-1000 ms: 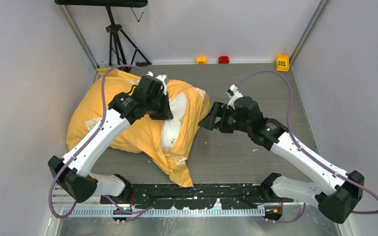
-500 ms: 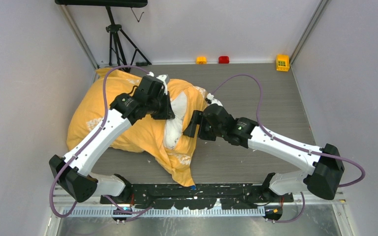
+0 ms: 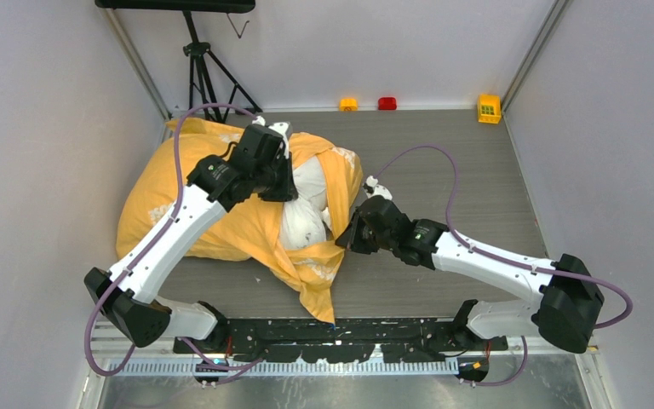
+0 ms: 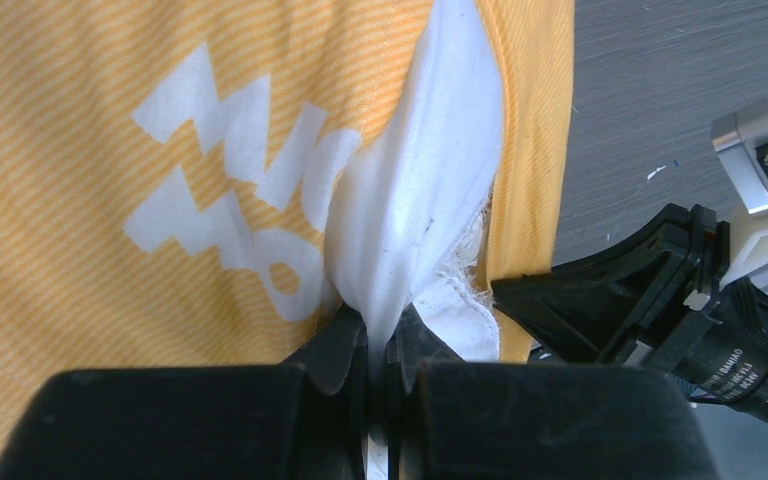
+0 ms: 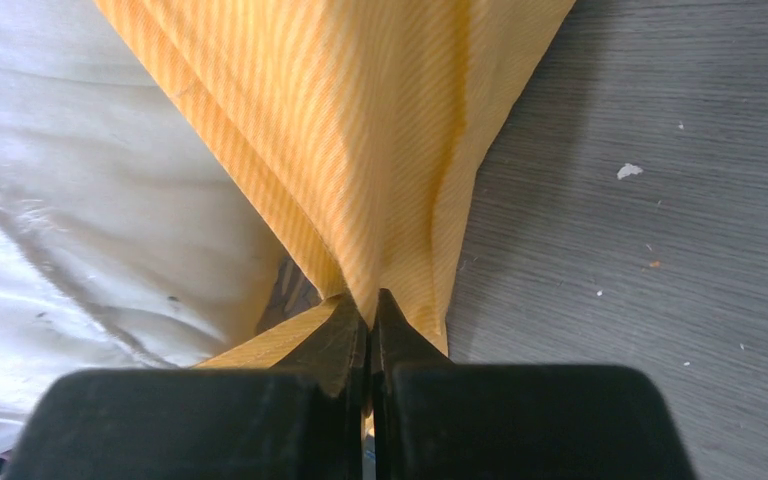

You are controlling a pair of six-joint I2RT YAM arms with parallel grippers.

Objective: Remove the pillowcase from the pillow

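The orange-yellow pillowcase [image 3: 170, 204] lies at the table's left, its open mouth facing right. The white pillow [image 3: 305, 217] bulges out of that mouth. My left gripper [image 3: 288, 189] is shut on a pinched fold of the white pillow [image 4: 415, 200], with the printed pillowcase [image 4: 110, 150] beside it. My right gripper [image 3: 346, 239] is shut on the pillowcase's edge; the striped orange fabric [image 5: 360, 130] rises in a taut peak from its closed fingertips [image 5: 345, 330]. The pillow [image 5: 70, 220] fills the left of the right wrist view.
Small blocks sit along the back edge: orange [image 3: 348, 104], red [image 3: 387, 103] and a yellow one [image 3: 489, 107]. A tripod [image 3: 200, 68] stands behind the table. Grey table surface [image 3: 443, 170] stretches to the right of the pillow.
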